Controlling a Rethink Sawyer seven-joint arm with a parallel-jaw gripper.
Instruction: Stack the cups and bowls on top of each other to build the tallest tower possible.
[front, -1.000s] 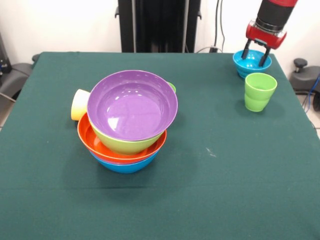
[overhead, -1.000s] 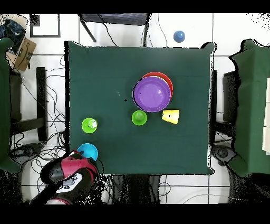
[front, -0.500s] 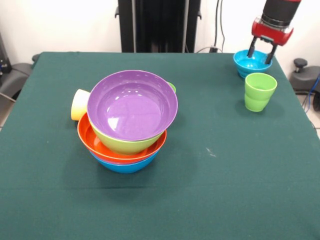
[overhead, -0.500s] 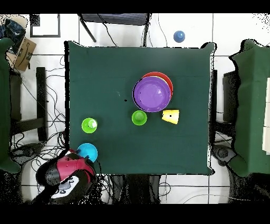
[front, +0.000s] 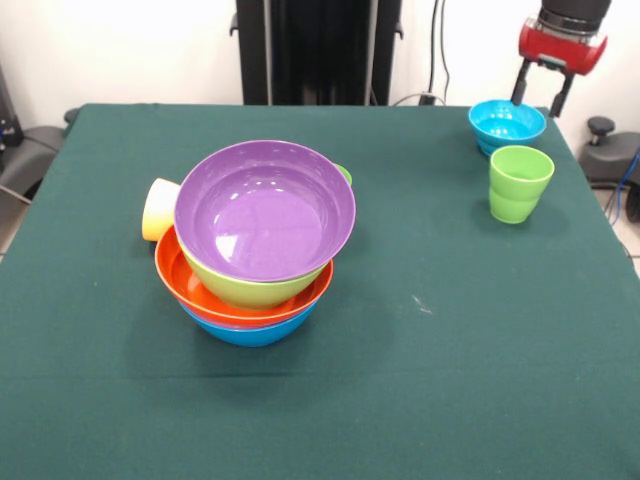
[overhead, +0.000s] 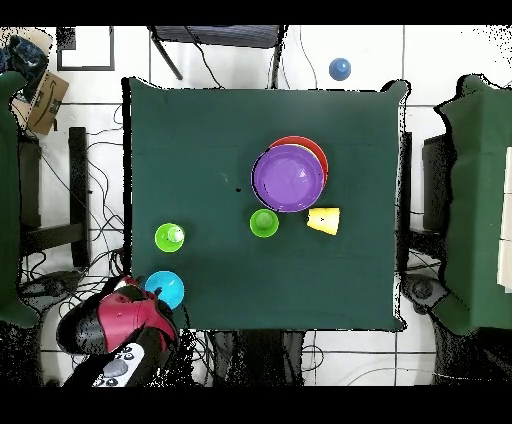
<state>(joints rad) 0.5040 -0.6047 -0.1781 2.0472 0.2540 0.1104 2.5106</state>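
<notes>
- The gripper (front: 541, 96) hangs above the far right corner of the green worktop (front: 420, 380), just past the turquoise bowl (front: 507, 123); its jaws stand apart and hold nothing.
- The overhead view shows the red and black head of the arm beside the turquoise bowl (overhead: 165, 289); the jaws' dark tips show at the bowl's rim there.
- The light green cup (front: 520, 183) stands upright just in front of the turquoise bowl, apart from it.
- The tower (front: 256, 245) sits left of the worktop's middle: blue bowl (front: 250, 333) lowest, then orange bowl (front: 200, 297), lime bowl (front: 250, 288) and purple bowl (front: 265, 208) on top, tilted toward the camera.
- From above, only the purple bowl (overhead: 289, 177) and a crescent of the orange bowl (overhead: 311, 148) show; the blue and lime layers are covered.
- A yellow cup (front: 159, 209) lies on its side, close against the tower.
- The overhead view shows a green cup (overhead: 264, 223) upright beside the tower; the front view gives only a sliver of it behind the purple rim.
- A small dark blue bowl (overhead: 340, 69) lies on the floor beyond the worktop, seen only from overhead.
</notes>
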